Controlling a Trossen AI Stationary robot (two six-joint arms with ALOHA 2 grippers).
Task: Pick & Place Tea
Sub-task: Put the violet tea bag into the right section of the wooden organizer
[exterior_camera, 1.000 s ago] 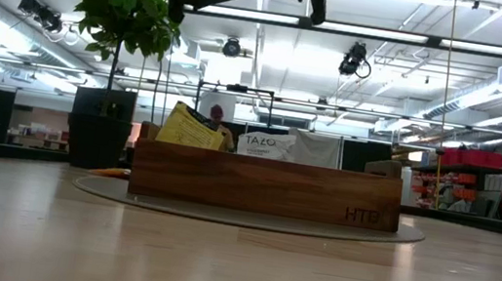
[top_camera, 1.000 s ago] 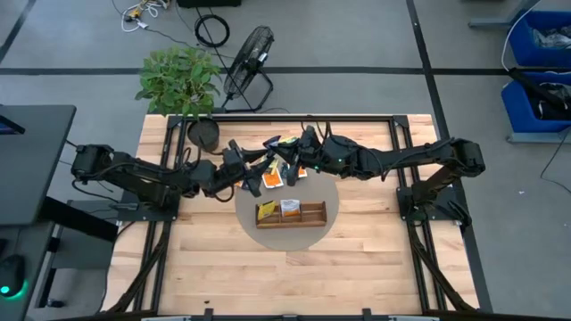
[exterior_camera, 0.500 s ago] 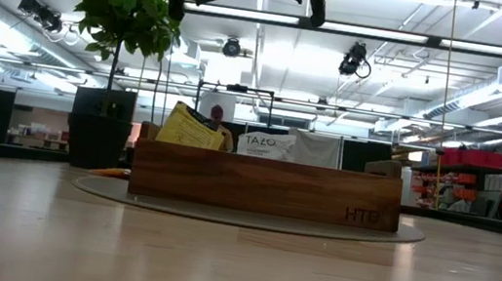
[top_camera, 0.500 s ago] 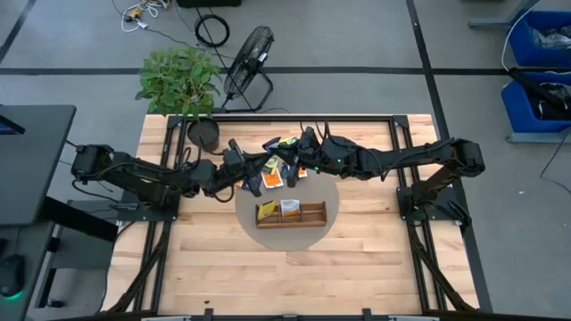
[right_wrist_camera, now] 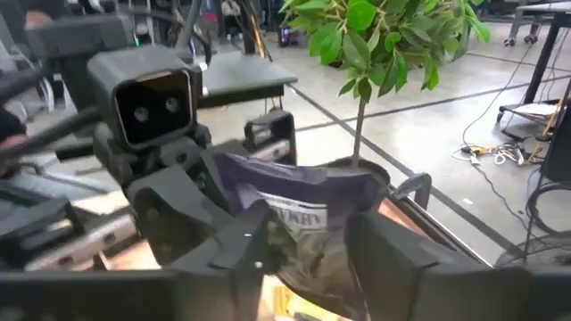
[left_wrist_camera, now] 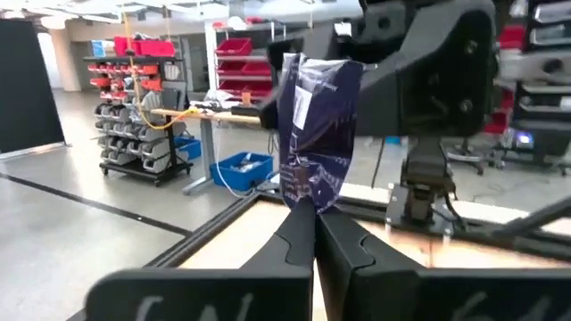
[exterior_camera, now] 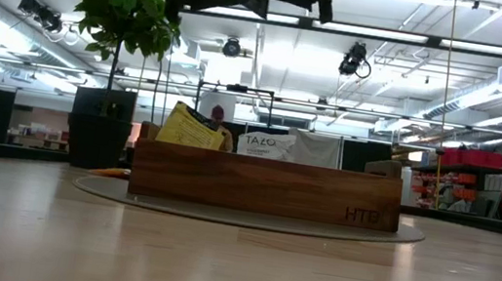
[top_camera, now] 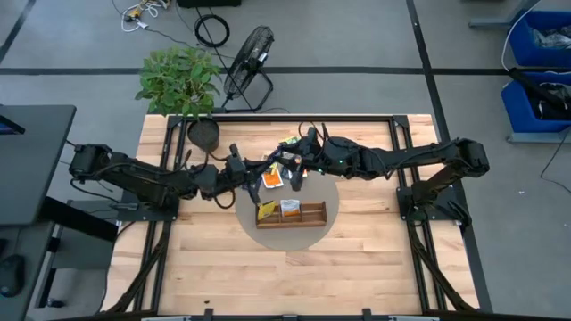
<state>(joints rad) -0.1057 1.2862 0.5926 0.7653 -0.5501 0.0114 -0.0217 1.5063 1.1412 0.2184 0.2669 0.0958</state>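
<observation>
dark blue tea packet [left_wrist_camera: 317, 134] sits up in the air between our two arms, above the table behind the wooden tray [top_camera: 291, 214]. our left gripper [left_wrist_camera: 314, 218] pinches its lower edge tight. our right gripper [right_wrist_camera: 308, 236] stands parted around the packet.

Two dark, jointed arms, black cables, blocky matte-black pincer fingers [left_wrist_camera: 299, 234].

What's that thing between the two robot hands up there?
A dark blue tea packet. The left wrist view shows the left hand pinching its lower edge; the right hand stands open around it.
</observation>
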